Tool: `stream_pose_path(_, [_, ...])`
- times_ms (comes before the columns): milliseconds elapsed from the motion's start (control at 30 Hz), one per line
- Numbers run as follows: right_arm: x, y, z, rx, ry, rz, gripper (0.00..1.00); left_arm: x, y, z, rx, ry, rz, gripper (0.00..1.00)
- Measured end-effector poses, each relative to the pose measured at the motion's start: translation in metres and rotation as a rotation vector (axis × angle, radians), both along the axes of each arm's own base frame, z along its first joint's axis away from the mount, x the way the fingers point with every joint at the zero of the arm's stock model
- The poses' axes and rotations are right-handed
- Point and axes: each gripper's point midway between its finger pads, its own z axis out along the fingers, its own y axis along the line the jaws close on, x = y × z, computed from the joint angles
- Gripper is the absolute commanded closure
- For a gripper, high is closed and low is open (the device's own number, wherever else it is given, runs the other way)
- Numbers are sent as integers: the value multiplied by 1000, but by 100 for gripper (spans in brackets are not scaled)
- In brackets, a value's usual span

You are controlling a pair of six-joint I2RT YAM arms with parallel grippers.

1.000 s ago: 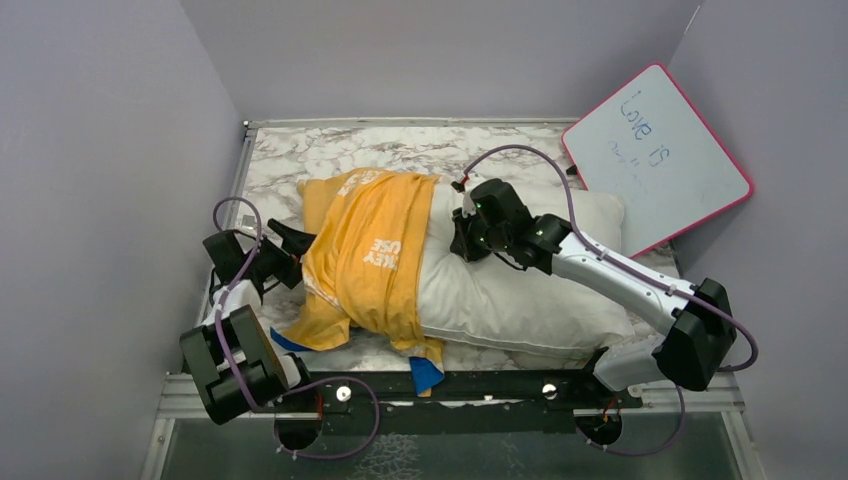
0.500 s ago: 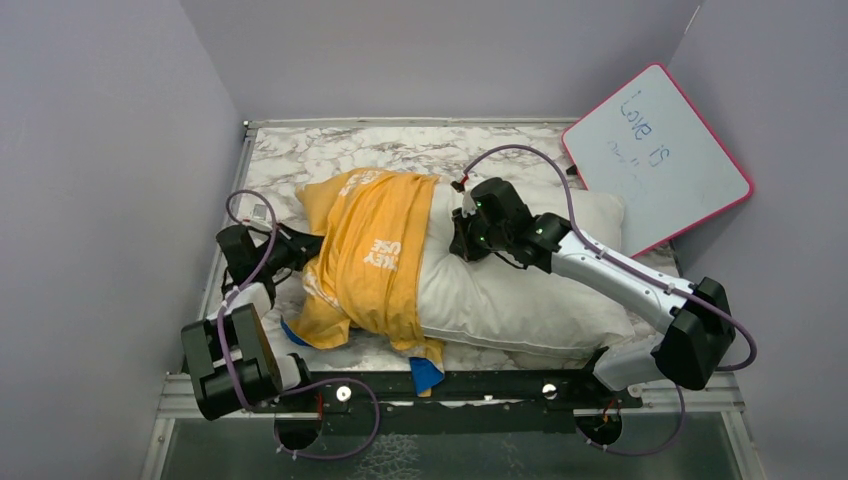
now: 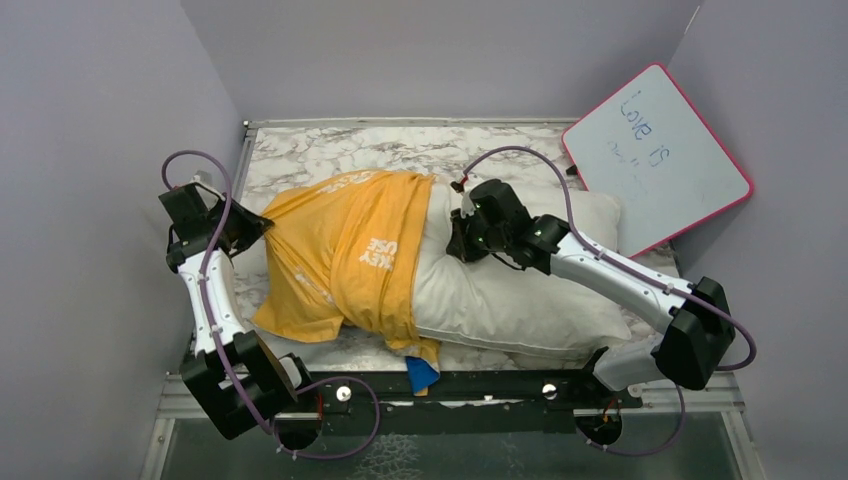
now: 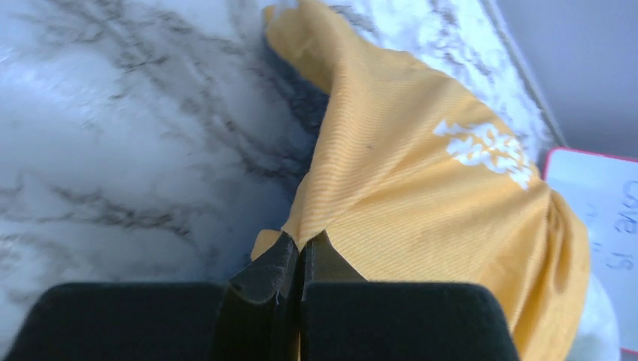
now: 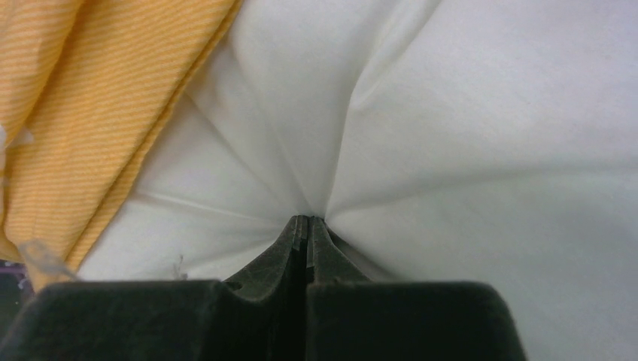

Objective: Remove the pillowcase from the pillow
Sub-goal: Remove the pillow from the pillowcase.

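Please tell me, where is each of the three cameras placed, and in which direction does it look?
Top external: high behind the robot, facing down onto the table; left arm and right arm show.
Left wrist: faces along the left gripper, shut on the pillowcase.
Right wrist: faces along the right gripper, shut on the pillow.
Shared: both wrist views show the pillowcase.

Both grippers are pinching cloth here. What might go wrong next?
The left gripper holds only a small bit of the pillowcase, so it may slip free under pull. The right gripper pinches just a thin fold of the pillow; if that slips, the pillow may drag along with the case.
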Motion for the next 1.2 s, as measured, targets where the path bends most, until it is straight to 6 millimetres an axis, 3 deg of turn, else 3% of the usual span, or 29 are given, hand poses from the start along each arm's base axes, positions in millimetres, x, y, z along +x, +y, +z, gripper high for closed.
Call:
stream_pose_path(200, [0, 3, 0, 12, 7, -6, 97, -21, 27, -9, 117, 157, 124, 100])
stream_pose_path(500, [14, -3, 1, 31, 9, -53, 94, -31, 64, 17, 297, 230, 230, 100])
stream_pose_path(600, [12, -2, 2, 36, 9, -30, 79, -27, 61, 19, 284, 205, 209, 100])
stream_pose_path(700, [8, -2, 11, 49, 13, 4, 52, -20, 48, 12, 221, 135, 143, 100])
stream_pose_path(833, [3, -9, 43, 68, -17, -2, 12, -17, 12, -16, 126, 93, 0, 100])
stream_pose_path(900, [5, -24, 66, 63, -70, -52, 1, -19, -12, -32, 82, 99, -83, 100])
stream_pose_path(1033, [21, -77, 94, -12, -176, -278, 0, -29, -51, -51, 39, 119, -202, 100])
stream_pose_path(1100, [31, -117, 91, -71, -180, -415, 0, -32, -62, -51, 35, 112, -232, 100])
stream_pose_path(1200, [42, -183, 67, -140, -121, -622, 0, -32, -66, -46, 44, 83, -244, 100])
